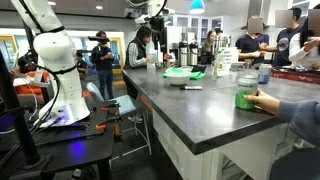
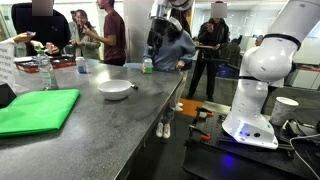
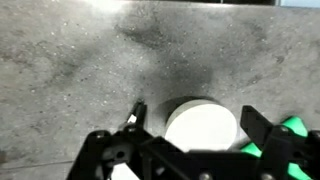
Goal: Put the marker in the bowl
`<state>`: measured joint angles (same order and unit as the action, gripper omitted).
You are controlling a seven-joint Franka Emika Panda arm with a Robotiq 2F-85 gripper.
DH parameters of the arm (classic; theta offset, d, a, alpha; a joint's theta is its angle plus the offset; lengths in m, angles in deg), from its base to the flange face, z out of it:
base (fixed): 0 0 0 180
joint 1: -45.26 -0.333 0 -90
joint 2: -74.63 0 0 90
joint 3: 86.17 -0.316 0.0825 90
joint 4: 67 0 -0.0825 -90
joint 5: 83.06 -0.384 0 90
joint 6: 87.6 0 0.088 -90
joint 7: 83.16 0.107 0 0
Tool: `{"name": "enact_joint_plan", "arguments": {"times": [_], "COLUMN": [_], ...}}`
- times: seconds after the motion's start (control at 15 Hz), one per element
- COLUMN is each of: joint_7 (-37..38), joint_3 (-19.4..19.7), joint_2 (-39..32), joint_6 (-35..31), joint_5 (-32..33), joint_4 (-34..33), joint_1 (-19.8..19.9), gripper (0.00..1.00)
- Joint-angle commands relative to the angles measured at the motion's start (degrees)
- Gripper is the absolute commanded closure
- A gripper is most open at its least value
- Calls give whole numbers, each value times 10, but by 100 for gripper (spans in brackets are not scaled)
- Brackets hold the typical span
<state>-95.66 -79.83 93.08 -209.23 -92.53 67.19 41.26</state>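
1. Grey speckled worktop point(image 2: 120, 125) carries a white bowl point(image 2: 115, 90), nearer the long edge that faces the robot base.
2. The marker point(image 2: 133, 86) lies flat on the worktop just beside the bowl, not in it, on the side away from the green cloth.
3. A green cloth point(image 2: 35, 110) lies apart from the bowl, toward the worktop's end.
4. In the wrist view the gripper point(image 3: 197, 122) hangs above the bowl, its fingers spread wide and holding nothing.

The white arm point(image 2: 258, 65) is holding the tool point(image 3: 196, 120) high over the bowl point(image 3: 200, 140), jaws spread wide.
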Motion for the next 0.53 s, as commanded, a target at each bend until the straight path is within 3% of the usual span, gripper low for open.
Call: {"name": "enact_joint_plan", "arguments": {"times": [0.0, 0.2, 0.47], "joint_7": [107, 206, 279], "joint_3": [-29, -40, -38], "joint_2": [-114, -202, -291], "joint_6": [-28, -28, -26], "joint_5": [28, 59, 72], "joint_4": [-78, -139, -206], "joint_1": [30, 34, 29], "gripper": [0, 0, 0]}}
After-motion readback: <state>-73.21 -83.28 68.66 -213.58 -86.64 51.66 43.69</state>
